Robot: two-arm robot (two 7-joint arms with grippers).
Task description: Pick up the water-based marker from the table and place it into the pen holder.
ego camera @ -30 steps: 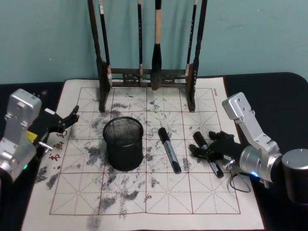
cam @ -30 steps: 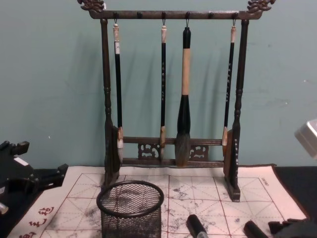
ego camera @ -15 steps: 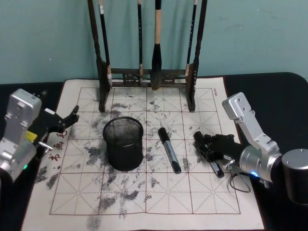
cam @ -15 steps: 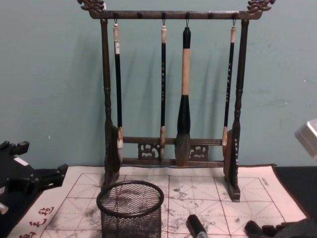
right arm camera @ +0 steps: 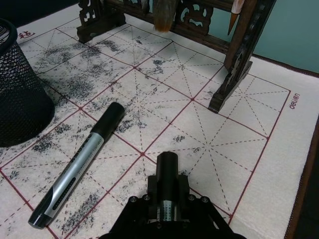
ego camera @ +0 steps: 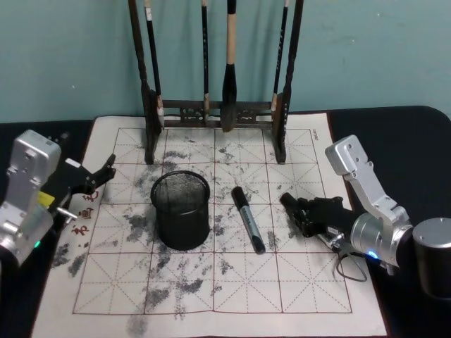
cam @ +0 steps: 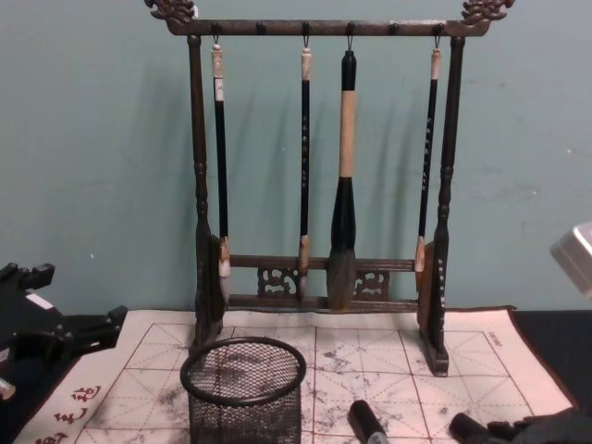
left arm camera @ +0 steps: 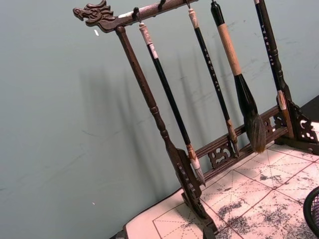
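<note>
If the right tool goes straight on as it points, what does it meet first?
Right tool, shut on a marker, aims over bare mat at the rack's lower rail near the big brush tip, probably; depth is unclear. Second marker and holder lie aside. Left tool sits by the mat's left edge.

Left of the pen holder [ego camera: 182,224], a boxy silver-grey link [ego camera: 32,160] is tipped by the black left gripper [ego camera: 106,172]. Right of it, a matching link [ego camera: 361,177], blue-lit round joint [ego camera: 373,246], thin black cable loop [ego camera: 351,271] and screw-studded black right gripper [ego camera: 296,210] are seen.
</note>
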